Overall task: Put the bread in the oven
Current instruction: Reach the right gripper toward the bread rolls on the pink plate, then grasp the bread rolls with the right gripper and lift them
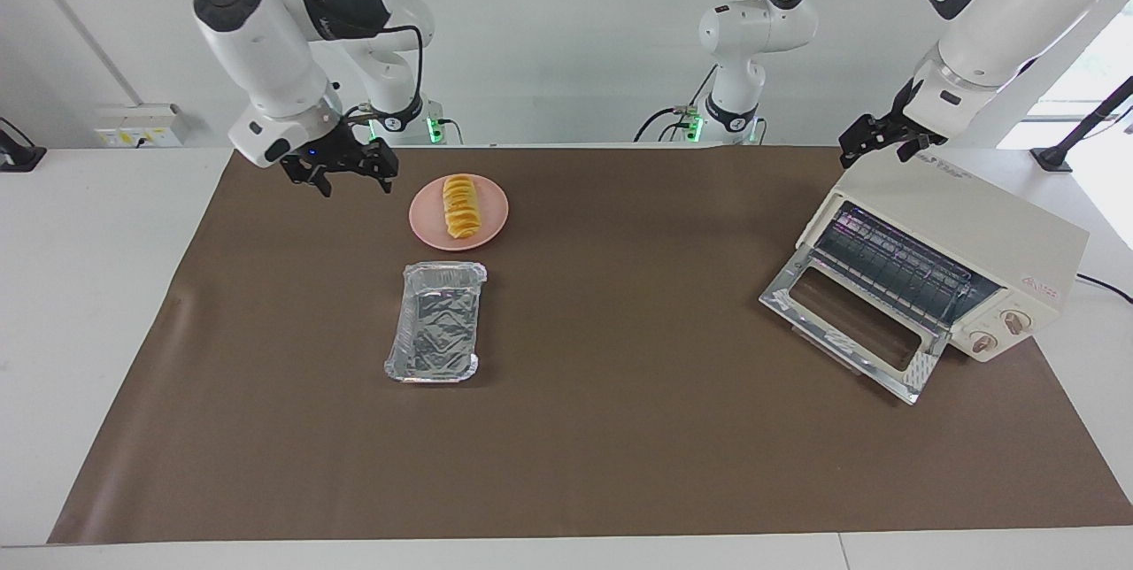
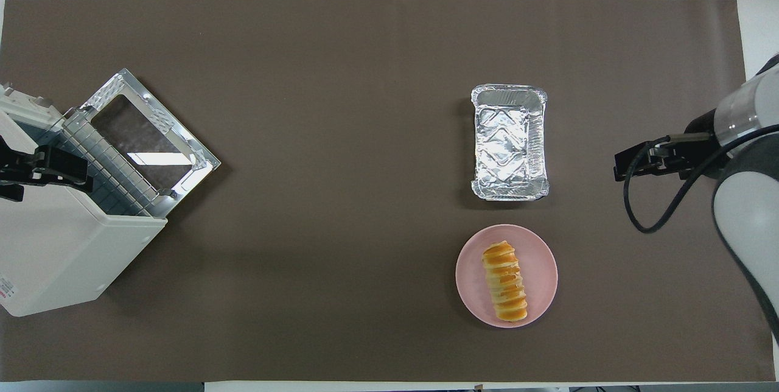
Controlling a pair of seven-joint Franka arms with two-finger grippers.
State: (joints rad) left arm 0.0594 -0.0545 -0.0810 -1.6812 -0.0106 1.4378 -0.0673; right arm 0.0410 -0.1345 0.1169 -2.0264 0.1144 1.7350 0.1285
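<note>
The bread [image 1: 460, 205], a ridged golden loaf, lies on a round pink plate [image 1: 492, 221] close to the robots; it also shows in the overhead view [image 2: 505, 282] on the plate [image 2: 541, 264]. My right gripper [image 1: 352, 182] is open and empty, in the air over the mat beside the plate, toward the right arm's end [image 2: 627, 164]. The cream oven [image 1: 974, 216] stands at the left arm's end with its glass door [image 1: 850, 322] dropped open and the wire rack showing [image 2: 115, 173]. My left gripper [image 1: 874, 150] is open and waits over the oven's top [image 2: 42, 170].
A crinkled silver foil tray [image 1: 436, 331] lies empty on the brown mat, farther from the robots than the plate [image 2: 510, 142]. The mat [image 1: 620, 428] covers most of the table.
</note>
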